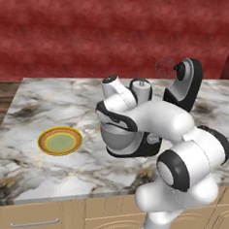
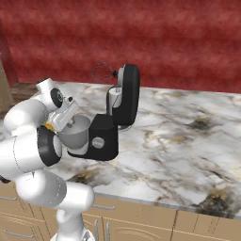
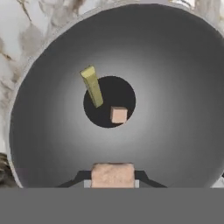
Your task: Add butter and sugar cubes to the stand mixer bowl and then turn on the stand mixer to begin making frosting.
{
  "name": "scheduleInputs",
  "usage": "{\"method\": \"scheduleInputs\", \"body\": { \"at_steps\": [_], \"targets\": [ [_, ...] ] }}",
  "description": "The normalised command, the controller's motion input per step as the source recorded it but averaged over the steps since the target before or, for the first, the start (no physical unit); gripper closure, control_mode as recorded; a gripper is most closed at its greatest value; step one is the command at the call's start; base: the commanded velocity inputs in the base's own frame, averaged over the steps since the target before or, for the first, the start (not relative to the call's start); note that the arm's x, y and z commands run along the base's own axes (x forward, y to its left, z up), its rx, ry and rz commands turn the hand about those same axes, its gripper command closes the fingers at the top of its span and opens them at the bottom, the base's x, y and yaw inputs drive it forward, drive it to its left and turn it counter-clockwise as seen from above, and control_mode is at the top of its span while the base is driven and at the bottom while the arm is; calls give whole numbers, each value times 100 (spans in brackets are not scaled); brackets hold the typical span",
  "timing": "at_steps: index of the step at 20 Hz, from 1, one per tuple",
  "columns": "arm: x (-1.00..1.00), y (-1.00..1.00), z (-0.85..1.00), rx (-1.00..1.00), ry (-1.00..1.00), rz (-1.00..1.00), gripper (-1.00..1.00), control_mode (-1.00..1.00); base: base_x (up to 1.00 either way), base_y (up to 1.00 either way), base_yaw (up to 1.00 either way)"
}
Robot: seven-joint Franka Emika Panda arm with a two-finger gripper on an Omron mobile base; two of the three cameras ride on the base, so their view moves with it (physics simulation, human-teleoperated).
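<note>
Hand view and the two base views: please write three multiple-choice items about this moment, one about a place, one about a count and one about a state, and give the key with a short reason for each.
1. Where does the butter lie?
A. on the plate
B. inside the stand mixer bowl
C. on the counter behind the mixer

2. How many sugar cubes lie on the bowl's floor?
A. none
B. one
C. three

3. How does the head of the stand mixer stand?
A. tilted up and back
B. lowered into the bowl
C. taken off and laid on the counter

Key:
1 B: the hand view shows the stick leaning against the grey inner wall.
2 B: a single pale cube rests at the dark centre.
3 A: the whisk hangs in the air, high above the bowl.
</note>
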Motion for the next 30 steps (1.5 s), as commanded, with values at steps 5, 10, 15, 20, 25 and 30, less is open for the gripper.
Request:
{"method": "scheduleInputs", "body": {
  "at_steps": [5, 10, 15, 20, 25, 30],
  "targets": [
    [31, 0, -44, 0, 4, -3, 100, -100, 0, 0, 0],
    [21, 0, -34, 1, 1, -2, 100, -100, 0, 0, 0],
    [17, 0, -27, 0, 0, -1, 100, -100, 0, 0, 0],
    [7, 2, -16, 1, 0, -1, -100, -100, 0, 0, 0],
    [-27, -8, 34, 7, -4, 0, -100, -100, 0, 0, 0],
    [-58, -15, 82, 12, -15, 0, -100, -100, 0, 0, 0]
  ]
}}
